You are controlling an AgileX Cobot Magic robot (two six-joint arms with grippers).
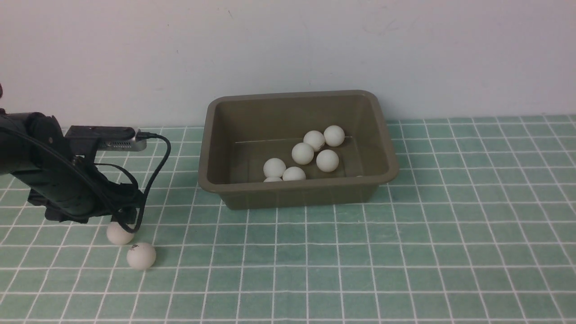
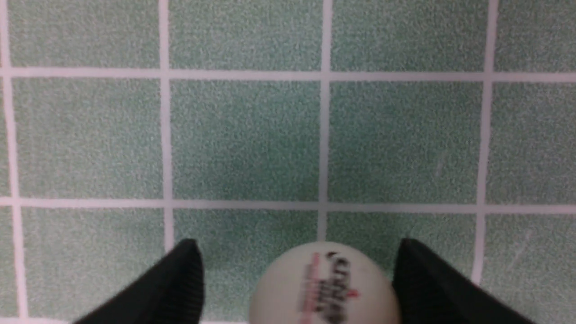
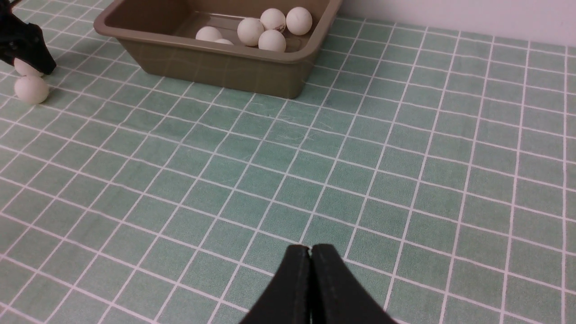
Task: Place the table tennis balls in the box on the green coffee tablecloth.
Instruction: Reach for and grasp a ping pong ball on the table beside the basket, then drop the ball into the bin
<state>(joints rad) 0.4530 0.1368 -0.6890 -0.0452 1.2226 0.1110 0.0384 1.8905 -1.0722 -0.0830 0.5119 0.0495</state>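
The left gripper (image 2: 299, 270) is low over the cloth (image 1: 405, 252) at the robot's left, its jaws spread wide with a ball (image 2: 325, 288) lying between them; in the left wrist view a gap of green cloth shows on the left side of that ball, so the black fingers (image 2: 173, 288) do not grip it, and the ball carries a blurred dark and red print on top. From the front, this same ball (image 1: 119, 234) sits on the cloth partly tucked under the gripper's tip, beneath a black cable that loops down from the arm. A second ball (image 1: 141, 255), with a small dark mark on its upper side, lies just beside it, a little nearer the robot and slightly to the right; whether the two touch cannot be told. Further right and farther back stands the box (image 1: 297, 195), upright near the wall, holding at least seven balls (image 1: 302, 153) gathered on its floor toward the middle and front, one of them mostly hidden behind the near wall. The right gripper (image 3: 310, 256) is clenched with nothing in it, its two black fingers (image 3: 294, 283) meeting at the tips, hovering over bare cloth well apart from the box and the loose balls.
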